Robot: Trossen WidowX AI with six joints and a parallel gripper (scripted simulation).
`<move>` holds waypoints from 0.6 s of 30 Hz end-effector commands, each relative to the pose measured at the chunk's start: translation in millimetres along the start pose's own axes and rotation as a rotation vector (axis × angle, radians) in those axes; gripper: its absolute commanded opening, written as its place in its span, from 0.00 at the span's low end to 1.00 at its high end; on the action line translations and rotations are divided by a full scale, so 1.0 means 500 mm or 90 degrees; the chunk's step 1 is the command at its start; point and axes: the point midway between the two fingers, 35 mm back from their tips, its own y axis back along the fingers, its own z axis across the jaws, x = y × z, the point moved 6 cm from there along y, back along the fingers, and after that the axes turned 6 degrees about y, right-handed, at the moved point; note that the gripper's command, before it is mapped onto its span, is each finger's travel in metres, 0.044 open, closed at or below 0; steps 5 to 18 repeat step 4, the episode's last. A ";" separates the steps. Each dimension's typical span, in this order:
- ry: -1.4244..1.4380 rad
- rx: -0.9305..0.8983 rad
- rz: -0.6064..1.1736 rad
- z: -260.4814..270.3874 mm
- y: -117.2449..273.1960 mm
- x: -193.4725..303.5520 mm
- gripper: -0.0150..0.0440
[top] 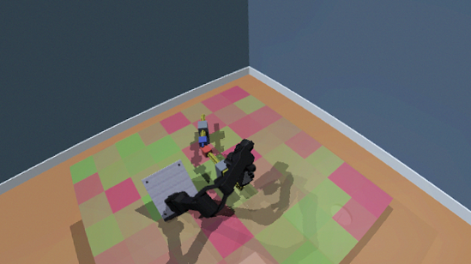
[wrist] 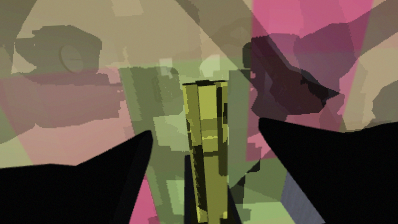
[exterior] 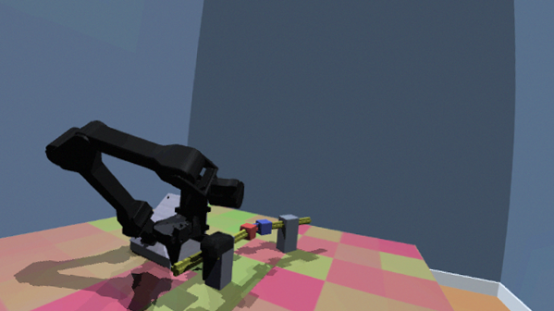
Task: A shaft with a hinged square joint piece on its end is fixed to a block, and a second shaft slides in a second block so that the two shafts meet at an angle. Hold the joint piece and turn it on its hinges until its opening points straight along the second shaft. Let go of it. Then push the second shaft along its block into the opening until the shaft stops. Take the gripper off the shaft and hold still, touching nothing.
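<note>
The fixed shaft runs through the far grey block, with a blue hinge piece on its near side. The red joint piece adjoins the blue one, in line with the second shaft. That yellow shaft passes through the near grey block and meets the red piece; how deep it sits inside is hidden. My gripper is open, its fingers on either side of the shaft's rear part, apart from it in the wrist view.
The arm's pale base plate lies beside the shaft line. My black arm arches from it to the near block. The checkered table top carries the arm's shadows.
</note>
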 end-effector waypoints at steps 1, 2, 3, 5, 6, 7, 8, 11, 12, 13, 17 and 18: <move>-0.004 -0.005 0.001 0.002 0.036 0.001 1.00; -0.004 -0.005 0.001 0.002 0.036 0.001 1.00; -0.004 -0.005 0.001 0.002 0.041 0.001 1.00; -0.004 -0.005 0.001 0.002 0.055 0.001 1.00; -0.004 -0.005 0.001 0.002 0.055 0.001 1.00; -0.004 -0.005 0.001 0.002 0.055 0.001 1.00; -0.004 -0.005 0.001 0.002 0.055 0.001 1.00; -0.004 -0.005 0.001 0.002 0.055 0.001 1.00; -0.004 -0.005 0.001 0.002 0.055 0.001 1.00; -0.004 -0.005 0.001 0.002 0.055 0.001 1.00; -0.004 -0.005 0.001 0.002 0.055 0.001 1.00; -0.004 -0.005 0.001 0.002 0.055 0.001 1.00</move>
